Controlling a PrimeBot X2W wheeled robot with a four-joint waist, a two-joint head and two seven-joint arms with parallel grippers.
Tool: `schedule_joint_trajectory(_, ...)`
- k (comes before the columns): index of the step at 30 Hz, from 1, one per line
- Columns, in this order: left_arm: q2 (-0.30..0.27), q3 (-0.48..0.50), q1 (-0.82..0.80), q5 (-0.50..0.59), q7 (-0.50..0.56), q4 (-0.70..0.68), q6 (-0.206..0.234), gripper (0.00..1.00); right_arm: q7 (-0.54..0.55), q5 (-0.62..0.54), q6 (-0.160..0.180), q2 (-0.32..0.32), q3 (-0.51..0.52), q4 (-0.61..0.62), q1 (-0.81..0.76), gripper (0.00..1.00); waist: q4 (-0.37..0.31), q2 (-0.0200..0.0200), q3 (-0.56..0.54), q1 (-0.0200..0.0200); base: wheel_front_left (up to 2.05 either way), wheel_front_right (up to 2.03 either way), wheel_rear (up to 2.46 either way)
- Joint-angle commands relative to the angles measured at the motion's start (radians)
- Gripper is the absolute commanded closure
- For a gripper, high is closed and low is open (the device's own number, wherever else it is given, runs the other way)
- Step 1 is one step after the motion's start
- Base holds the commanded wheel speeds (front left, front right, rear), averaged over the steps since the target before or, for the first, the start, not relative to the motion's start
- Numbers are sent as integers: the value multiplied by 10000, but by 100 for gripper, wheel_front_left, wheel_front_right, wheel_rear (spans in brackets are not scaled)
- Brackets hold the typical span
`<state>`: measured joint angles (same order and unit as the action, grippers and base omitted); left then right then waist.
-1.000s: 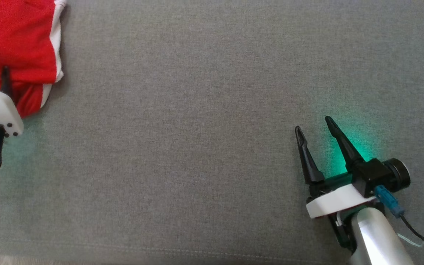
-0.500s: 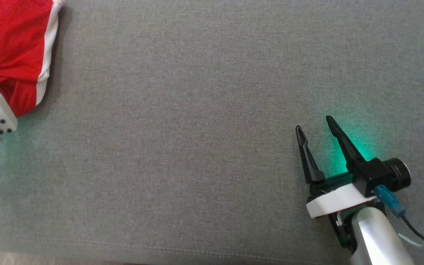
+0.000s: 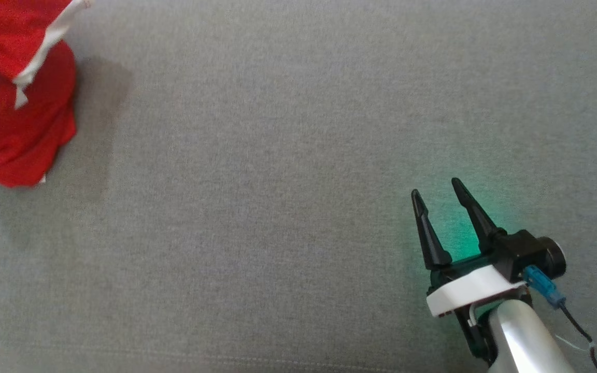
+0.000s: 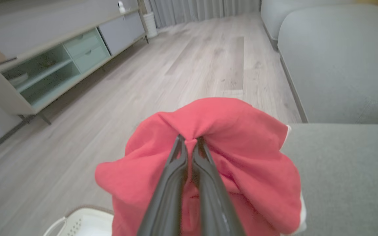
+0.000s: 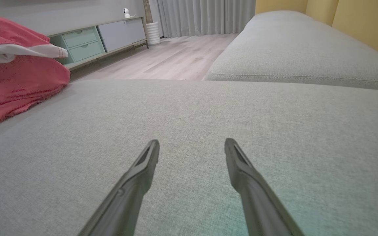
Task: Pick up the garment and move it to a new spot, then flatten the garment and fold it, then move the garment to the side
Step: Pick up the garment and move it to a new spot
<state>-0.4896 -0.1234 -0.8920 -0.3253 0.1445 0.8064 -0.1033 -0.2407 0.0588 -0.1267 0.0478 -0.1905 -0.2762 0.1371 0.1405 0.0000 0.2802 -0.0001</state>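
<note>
My left gripper (image 4: 190, 140) is clamped on the garment (image 4: 238, 131); the two dark fingers lie pressed almost together, with a pinch of red cloth caught between their tips; from that pinch the fabric bunches and drapes away on every side. From my head, the garment sits at the far left of the grey sofa cushion (image 3: 278, 155), a crumpled red heap with a band of white trim (image 3: 44, 44) folded across its top; it throws a soft shadow on the cushion to its right; its lowest folds reach down to the cushion near the left edge, though I cannot tell whether they rest on it.

My right gripper (image 3: 435, 188) stands open, fingers spread in a V with nothing between them; it hovers low over the near right part of the same cushion, well apart from the garment; a green glow (image 3: 464, 233) tints the fabric just under it.

Past the garment, in the left wrist view, lies a pale wood floor (image 4: 176, 65); a low cabinet (image 4: 61, 62) with mint-coloured drawers stands along its left side, and grey curtains (image 4: 205, 8) hang at the far end; the rim of a white basket (image 4: 80, 224) shows on the floor below the hanging cloth. To the right of my right gripper, farther off, a second grey cushion (image 5: 290, 55) lies against a yellow wall (image 5: 356, 23).
</note>
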Motion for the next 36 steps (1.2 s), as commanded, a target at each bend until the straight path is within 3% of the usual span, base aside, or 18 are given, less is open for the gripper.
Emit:
schedule_joint_trajectory(1, -711, 217, -630, 66, -135, -568, -27, 100, -153, 135, -40, 24, -310, 210, 74, 0, -142, 0, -366, 1, 0, 0, 0)
schedule_joint_trajectory(13, -287, -711, -702, -40, 786, -3624, -166, 100, -207, 905, -40, 24, -521, -24, -122, 0, -1235, 0, -1472, 1, 0, 0, 0)
schedule_joint_trajectory(20, 430, -1317, -633, -450, 1446, -5418, -201, 100, -208, 1120, -40, 24, -424, 37, -259, 0, -1919, 0, -1700, 1, 0, 0, 0)
schedule_joint_trajectory(25, 1359, -1775, -572, -894, 1816, -6581, -111, 100, -209, 1283, -40, 24, -294, 100, -312, 0, -2370, 0, -1706, 1, 0, 0, 0)
schedule_joint_trajectory(30, 2419, -2123, 93, -1320, 1681, -6870, 260, 100, -209, 1396, -40, 24, -168, 143, -278, 0, -2662, 0, -1519, 1, 0, 0, 0)
schedule_joint_trajectory(36, 3215, -2436, 1920, -1435, 389, -5819, 637, 100, -210, 1460, -40, 24, -101, 202, -280, 0, -2806, 0, -1201, 1, 0, 0, 0)
